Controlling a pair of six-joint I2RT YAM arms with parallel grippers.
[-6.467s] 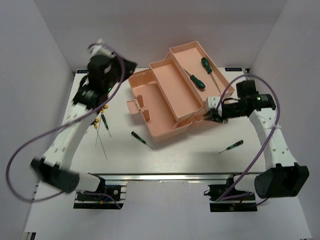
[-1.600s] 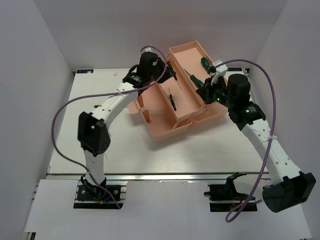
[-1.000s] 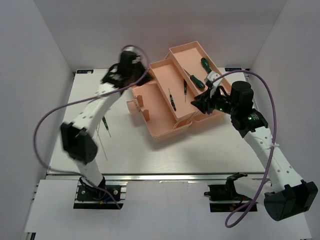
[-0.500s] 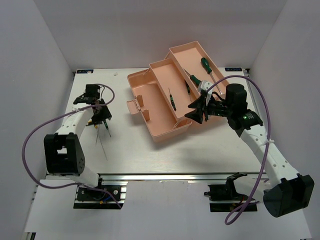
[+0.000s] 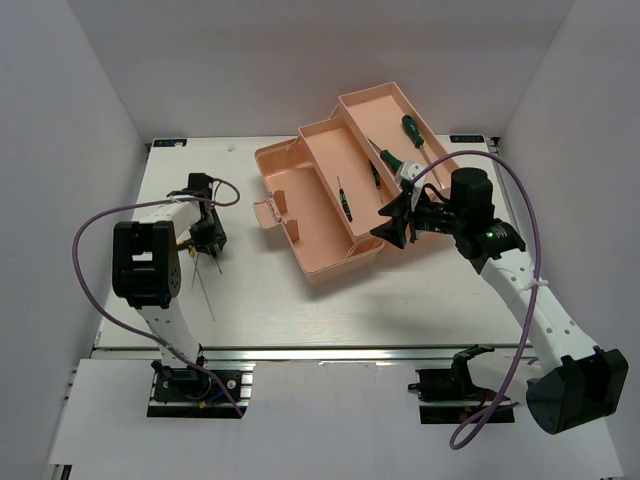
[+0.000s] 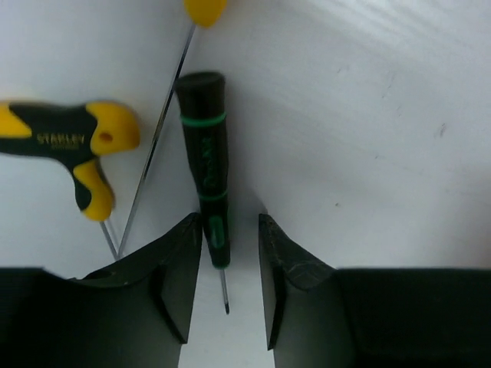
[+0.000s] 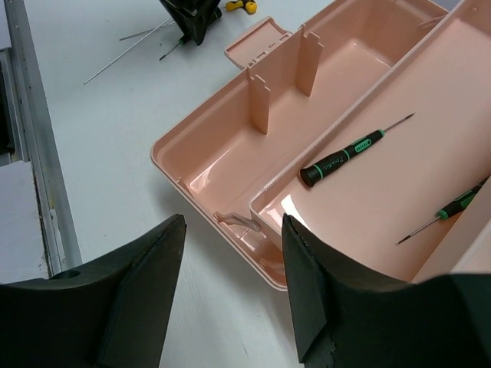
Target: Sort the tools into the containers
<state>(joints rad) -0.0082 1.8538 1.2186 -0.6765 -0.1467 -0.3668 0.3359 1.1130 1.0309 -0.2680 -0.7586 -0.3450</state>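
The salmon-pink toolbox (image 5: 330, 215) lies open mid-table with its trays folded out. Two slim dark green screwdrivers (image 5: 344, 200) (image 5: 374, 175) lie in the middle tray, also in the right wrist view (image 7: 341, 159) (image 7: 453, 207). Two bigger green-handled screwdrivers (image 5: 400, 145) lie in the far tray. My left gripper (image 5: 207, 237) is low over the table at the left. Its open jaws (image 6: 229, 230) straddle the shaft end of a dark green screwdriver (image 6: 203, 161). My right gripper (image 5: 393, 222) is open and empty (image 7: 232, 230) above the toolbox's front right corner.
A yellow-and-black Stanley handle (image 6: 73, 142) and a yellow-tipped tool (image 6: 205, 9) with thin metal shafts (image 6: 149, 153) lie right beside the left gripper. Long thin shafts (image 5: 205, 295) extend toward the near edge. White walls enclose the table.
My left arm swung from the toolbox back to the tools at the left and has come down over the green screwdriver. My right gripper pulled back to the toolbox's front corner and has held still since.
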